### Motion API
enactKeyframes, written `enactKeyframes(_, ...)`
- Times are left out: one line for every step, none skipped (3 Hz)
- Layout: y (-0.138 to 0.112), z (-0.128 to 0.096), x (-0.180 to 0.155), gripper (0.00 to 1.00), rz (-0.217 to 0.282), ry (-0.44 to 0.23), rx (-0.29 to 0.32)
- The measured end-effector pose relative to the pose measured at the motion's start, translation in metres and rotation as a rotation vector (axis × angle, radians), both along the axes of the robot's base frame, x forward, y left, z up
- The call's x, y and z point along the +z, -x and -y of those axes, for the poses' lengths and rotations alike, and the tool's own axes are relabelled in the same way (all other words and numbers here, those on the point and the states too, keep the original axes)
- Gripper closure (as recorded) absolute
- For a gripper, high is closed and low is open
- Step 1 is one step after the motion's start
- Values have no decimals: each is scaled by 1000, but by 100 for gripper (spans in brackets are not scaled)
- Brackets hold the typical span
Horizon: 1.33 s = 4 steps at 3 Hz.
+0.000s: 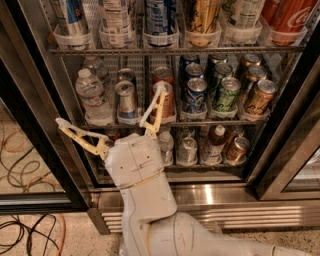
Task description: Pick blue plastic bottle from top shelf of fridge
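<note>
- A two-finger gripper (110, 105) on a white robot arm (145, 200) is held in front of the open black-framed drinks fridge (215, 195).
- Its cream fingers (75, 131) are spread wide apart: one is pointed left, the other up.
- The wide blue plastic bottle (116, 17), labelled in pale bluish-white with fine dark print, is seated well above the gripper in a clear cup holder (116, 39) on the grey wire top shelf (225, 50).

the top shelf (240, 49) is carrying bottles in clear cup holders (200, 38), the blue plastic bottle (116, 15) standing second from left; the gripper (110, 105) is hovering below, fingers (80, 136) spread wide, before the can racks (200, 121)
</note>
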State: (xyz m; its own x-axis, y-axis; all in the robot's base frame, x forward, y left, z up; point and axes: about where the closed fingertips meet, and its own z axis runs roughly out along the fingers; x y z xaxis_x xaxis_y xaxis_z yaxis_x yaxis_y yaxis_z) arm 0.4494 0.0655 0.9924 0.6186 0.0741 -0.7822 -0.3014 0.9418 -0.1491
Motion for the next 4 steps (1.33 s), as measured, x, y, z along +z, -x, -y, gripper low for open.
enactKeyframes(-13, 15, -10, 0, -56, -11, -67)
enactKeyframes(-12, 11, -5, 0, -21, 1, -59)
enactKeyframes(-19, 4, 14, 0, 40, 40, -54)
enactKeyframes(-31, 0, 32, 0, 64, 51, -83)
